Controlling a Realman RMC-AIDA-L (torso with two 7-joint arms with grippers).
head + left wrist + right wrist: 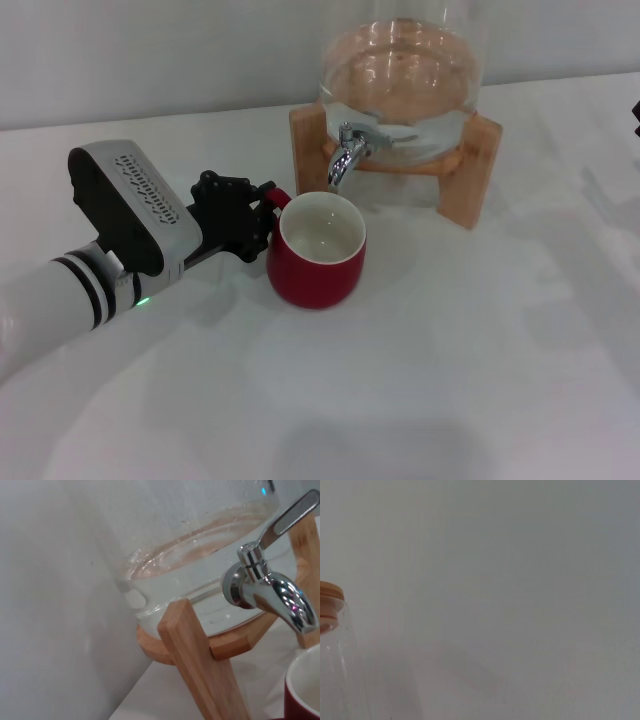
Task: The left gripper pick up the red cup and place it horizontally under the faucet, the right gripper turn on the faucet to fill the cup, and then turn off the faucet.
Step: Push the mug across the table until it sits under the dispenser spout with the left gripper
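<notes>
My left gripper (pixel 262 215) lies low over the white table (pixel 450 380), its black fingers (pixel 232 205) pinched on the small loop handle of the red cup (pixel 316 262). The cup stands upright just beyond my fingertips, its cream inside empty and dry as far as I can see. Ahead of the cup, on the side away from me, the faucet (pixel 347 152) juts from the glass dispenser (pixel 400 85) on its wooden stand (pixel 480 165).

In the head view the downturned spout sits over the far edge of the cup's rim. In my left wrist view the spout (pixel 295 612) hangs above and just short of the cup's rim (pixel 300 680), so I judge the mouth is not yet fully centred beneath it.

To do this step well, I would nudge the cup a little farther from me until the spout points at the middle of the opening. The base should stay flat on the table and clear of the stand's leg. I would keep the hold firm, since a handle grip lets the cup swivel.

The lever (pixel 290 515) slants upward and no water is running. My right gripper shows only as a dark sliver at the far right edge of the head view, well away from the faucet; I cannot tell how its fingers stand.
</notes>
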